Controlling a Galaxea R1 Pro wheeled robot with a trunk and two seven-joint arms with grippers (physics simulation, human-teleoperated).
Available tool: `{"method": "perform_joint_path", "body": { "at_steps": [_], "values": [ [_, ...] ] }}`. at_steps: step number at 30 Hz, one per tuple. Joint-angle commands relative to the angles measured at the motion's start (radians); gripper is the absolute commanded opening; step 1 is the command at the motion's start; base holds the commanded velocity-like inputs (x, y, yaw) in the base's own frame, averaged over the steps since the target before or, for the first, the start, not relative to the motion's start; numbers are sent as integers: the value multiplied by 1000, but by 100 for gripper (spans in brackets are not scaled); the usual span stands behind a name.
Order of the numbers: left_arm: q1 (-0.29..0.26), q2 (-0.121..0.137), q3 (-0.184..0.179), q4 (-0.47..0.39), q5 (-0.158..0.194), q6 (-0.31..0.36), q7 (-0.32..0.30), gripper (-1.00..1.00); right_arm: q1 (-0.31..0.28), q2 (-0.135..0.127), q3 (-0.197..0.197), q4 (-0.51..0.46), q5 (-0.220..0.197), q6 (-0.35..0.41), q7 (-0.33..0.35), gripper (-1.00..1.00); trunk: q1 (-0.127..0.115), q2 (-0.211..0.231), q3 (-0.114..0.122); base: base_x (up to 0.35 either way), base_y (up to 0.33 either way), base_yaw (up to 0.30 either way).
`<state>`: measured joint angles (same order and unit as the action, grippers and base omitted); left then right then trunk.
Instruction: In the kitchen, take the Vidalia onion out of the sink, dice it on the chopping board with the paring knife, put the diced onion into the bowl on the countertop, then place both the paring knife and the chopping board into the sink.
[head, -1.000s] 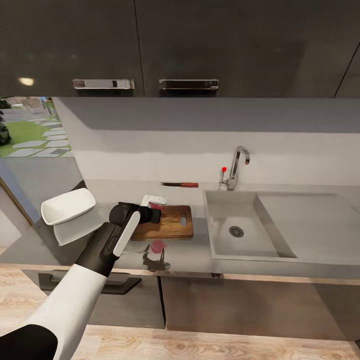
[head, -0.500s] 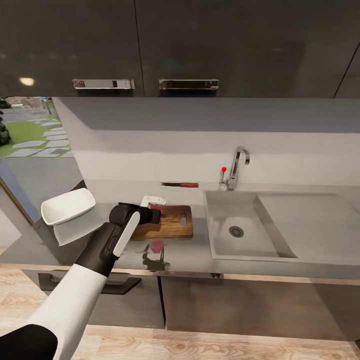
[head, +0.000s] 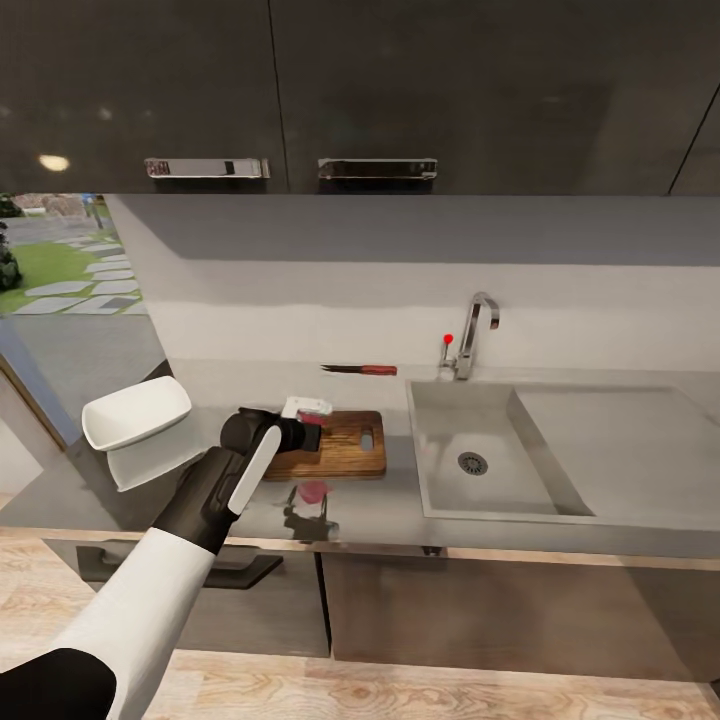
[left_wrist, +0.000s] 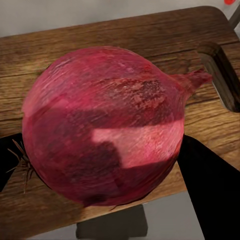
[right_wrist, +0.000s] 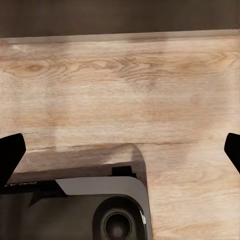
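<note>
left end effector (head: 312, 428) gripping the onion (left_wrist: 102, 125) over the chopping board (head: 345, 445) | right end effector (right_wrist: 120, 145) open, facing floor | onion looking firm, round, smooth-skinned — likely rolling; pin across its widest part | paring knife (head: 360, 369) lying behind board on counter (head: 380, 500)

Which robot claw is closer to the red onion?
The left claw: its fingers sit on both sides of the onion, over the chopping board. The right claw is open above wooden floor, no onion beside it.
</note>
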<state>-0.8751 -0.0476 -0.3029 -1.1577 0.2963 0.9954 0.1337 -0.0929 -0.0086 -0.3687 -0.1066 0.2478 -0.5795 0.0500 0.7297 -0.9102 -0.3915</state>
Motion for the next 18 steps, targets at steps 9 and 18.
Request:
{"method": "perform_joint_path", "body": {
  "at_steps": [9, 18],
  "values": [
    [-1, 0, -1, 0, 11, 3, 10, -100, -1, 0, -10, 1, 5, -3, 5, 100, 0, -1, -1, 0, 0, 0],
    [-1, 0, -1, 0, 11, 3, 10, -100, -1, 1, -10, 1, 5, -3, 4, 100, 0, -1, -1, 158, 0, 0]
  ]
}}
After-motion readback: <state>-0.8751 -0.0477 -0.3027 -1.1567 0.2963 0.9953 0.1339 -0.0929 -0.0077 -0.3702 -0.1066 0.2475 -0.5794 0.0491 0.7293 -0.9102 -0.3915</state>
